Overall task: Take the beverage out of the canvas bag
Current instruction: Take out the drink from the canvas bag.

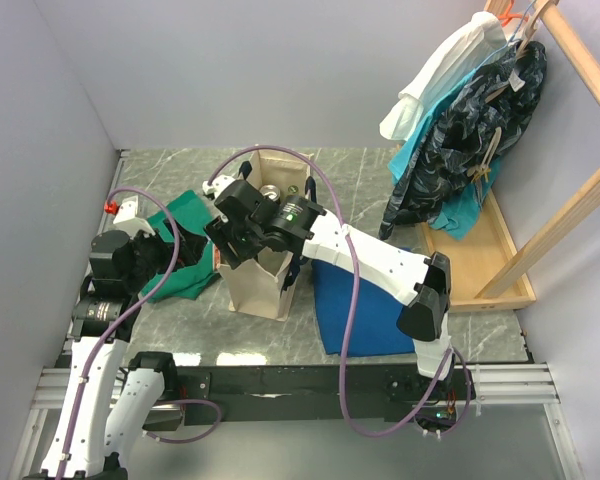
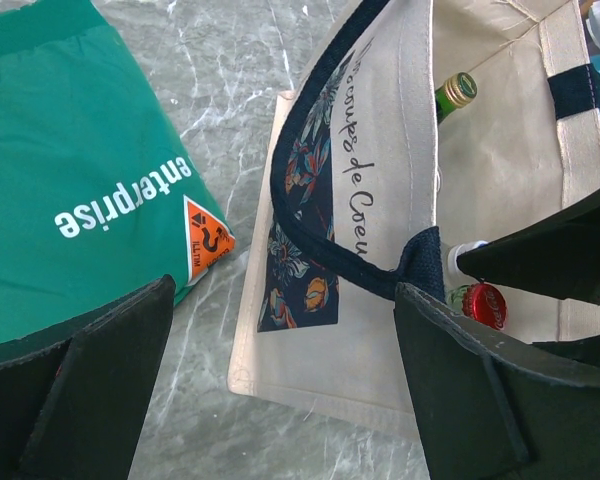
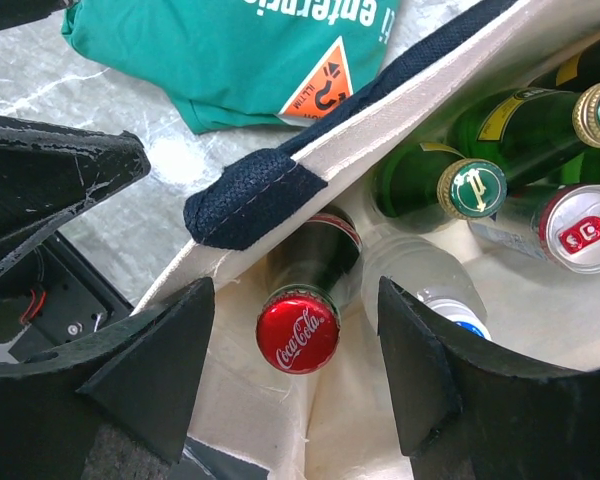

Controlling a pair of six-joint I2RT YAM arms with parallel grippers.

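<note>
Green cloth point(image 1: 188, 212) and blue cloth point(image 1: 365, 310) lie on marble table point(image 1: 360, 165).

top: fixed high behind the arm bases, facing down and forward, far, whole surface point(image 1: 350, 165) | left wrist: close, looks down past left pincer point(image 2: 285, 290) at bag point(image 2: 330, 370) side, green cloth point(image 2: 80, 150) | right wrist: closest, over bag mouth, past right pincer point(image 3: 295, 290) | wrists share: bag rim, green cloth, red-capped bottle point(image 3: 298, 332)

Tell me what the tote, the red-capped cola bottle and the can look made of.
Tote: woven canvas, matte cream, coarse weave on its navy strap. Cola bottle: probably clear plastic, glossy, with a ribbed red plastic cap. Can: bare metal, likely aluminium, shiny silver lid with a red tab.
</note>
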